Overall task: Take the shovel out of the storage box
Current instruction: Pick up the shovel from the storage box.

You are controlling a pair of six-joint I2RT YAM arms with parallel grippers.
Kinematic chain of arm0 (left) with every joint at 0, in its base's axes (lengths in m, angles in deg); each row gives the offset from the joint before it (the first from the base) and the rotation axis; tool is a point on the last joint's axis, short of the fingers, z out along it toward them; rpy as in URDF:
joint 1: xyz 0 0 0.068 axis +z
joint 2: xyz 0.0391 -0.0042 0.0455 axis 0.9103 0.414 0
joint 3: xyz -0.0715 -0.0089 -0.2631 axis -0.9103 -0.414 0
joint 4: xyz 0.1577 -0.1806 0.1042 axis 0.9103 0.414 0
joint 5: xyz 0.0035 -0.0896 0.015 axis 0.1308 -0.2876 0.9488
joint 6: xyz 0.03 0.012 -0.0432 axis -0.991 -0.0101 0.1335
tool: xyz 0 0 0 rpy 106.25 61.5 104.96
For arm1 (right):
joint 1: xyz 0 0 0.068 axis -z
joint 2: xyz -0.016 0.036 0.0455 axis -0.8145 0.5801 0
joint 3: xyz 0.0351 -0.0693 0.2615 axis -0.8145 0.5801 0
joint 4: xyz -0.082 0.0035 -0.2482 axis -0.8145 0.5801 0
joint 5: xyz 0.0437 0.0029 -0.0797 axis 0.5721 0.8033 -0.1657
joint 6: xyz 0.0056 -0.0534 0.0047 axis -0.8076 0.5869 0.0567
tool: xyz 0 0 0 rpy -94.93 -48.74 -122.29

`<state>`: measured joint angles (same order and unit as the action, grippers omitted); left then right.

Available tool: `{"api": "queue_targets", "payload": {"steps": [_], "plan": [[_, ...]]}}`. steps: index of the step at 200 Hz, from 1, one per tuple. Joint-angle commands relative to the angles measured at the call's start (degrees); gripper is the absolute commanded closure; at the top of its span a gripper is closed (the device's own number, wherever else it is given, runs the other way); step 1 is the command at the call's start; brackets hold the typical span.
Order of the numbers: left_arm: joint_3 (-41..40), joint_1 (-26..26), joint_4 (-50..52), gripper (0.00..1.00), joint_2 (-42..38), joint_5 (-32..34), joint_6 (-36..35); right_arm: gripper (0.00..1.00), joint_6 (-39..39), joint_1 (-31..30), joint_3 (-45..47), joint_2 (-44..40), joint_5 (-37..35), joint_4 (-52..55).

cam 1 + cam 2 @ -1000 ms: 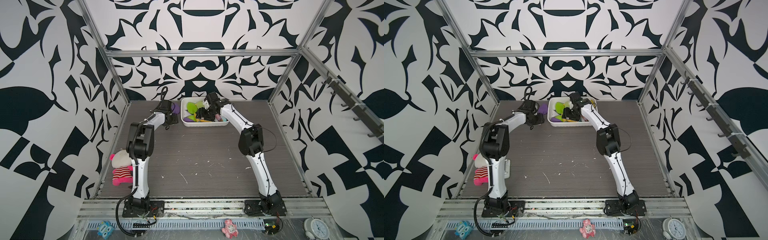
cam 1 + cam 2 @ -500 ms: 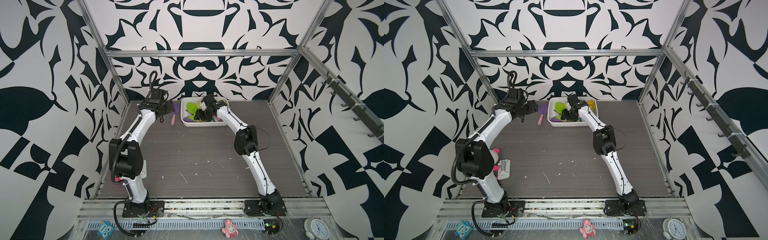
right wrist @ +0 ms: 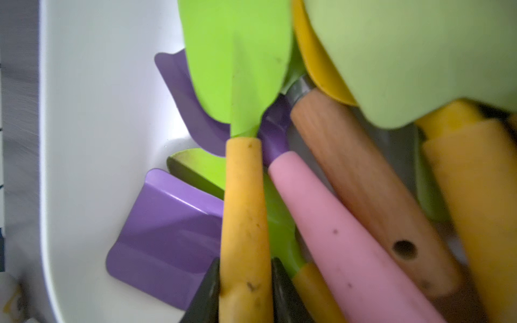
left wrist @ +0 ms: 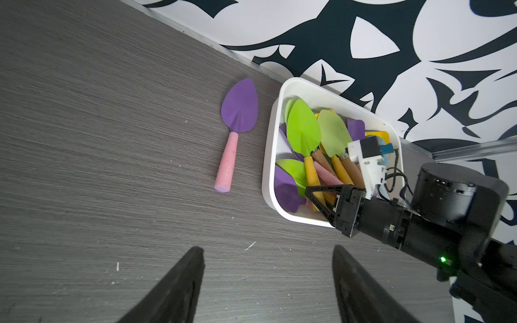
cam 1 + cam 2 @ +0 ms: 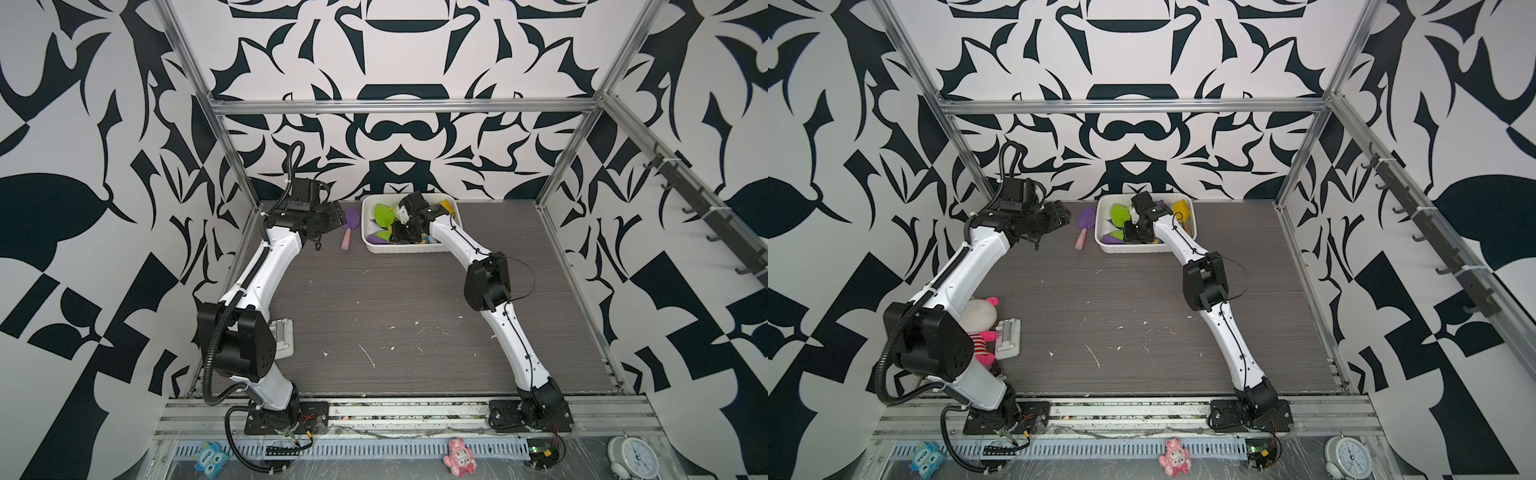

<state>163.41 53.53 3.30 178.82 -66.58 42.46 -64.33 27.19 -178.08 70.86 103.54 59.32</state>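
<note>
The white storage box (image 5: 399,248) (image 5: 1129,249) stands at the back middle of the table, holding several toy shovels. My right gripper (image 3: 245,261) reaches down into the box (image 3: 84,139) and is shut on the yellow handle of a green-bladed shovel (image 3: 243,195), which lies on top of the pile. The left wrist view shows that shovel (image 4: 303,131) and the right gripper (image 4: 321,195) inside the box (image 4: 268,156). A purple shovel with a pink handle (image 5: 349,226) (image 4: 237,120) lies on the table just left of the box. My left gripper (image 4: 267,249) (image 5: 330,216) hangs open and empty, left of it.
A plush toy (image 5: 980,320) and a small white block (image 5: 1009,338) lie near the left arm's base. Small toys and a clock (image 5: 633,457) sit on the front rail. Patterned walls and metal frame posts close in the table's back and sides.
My left gripper has let go of the purple shovel, left it on the table, and drawn back leftward and up. My right gripper has shut on the yellow handle in the box.
</note>
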Motion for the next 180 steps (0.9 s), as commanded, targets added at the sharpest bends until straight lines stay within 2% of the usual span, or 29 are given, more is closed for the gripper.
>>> {"api": "queue_targets", "payload": {"steps": [1,36,59,121,180], "plan": [[0.1,-0.4,-0.1,0.26,-1.5,-2.4,2.8,0.79,0.0,-0.1,1.6,-5.9,-1.5,-0.9],[1.5,-1.7,-2.7,0.26,-0.1,-5.1,6.4,0.92,0.7,0.0,8.1,-12.5,-2.8,-2.8],[2.8,-2.9,-4.5,0.26,1.5,-6.6,9.5,0.96,0.7,-0.1,12.4,-17.1,-3.5,-3.7],[3.3,-5.8,-14.9,0.26,7.0,-11.7,20.2,0.98,0.2,-0.1,23.3,-28.7,-5.5,-7.9],[6.0,-9.7,-22.4,0.24,13.5,-8.8,24.4,0.98,-4.8,-0.7,35.3,-39.1,-4.7,-14.2]]}}
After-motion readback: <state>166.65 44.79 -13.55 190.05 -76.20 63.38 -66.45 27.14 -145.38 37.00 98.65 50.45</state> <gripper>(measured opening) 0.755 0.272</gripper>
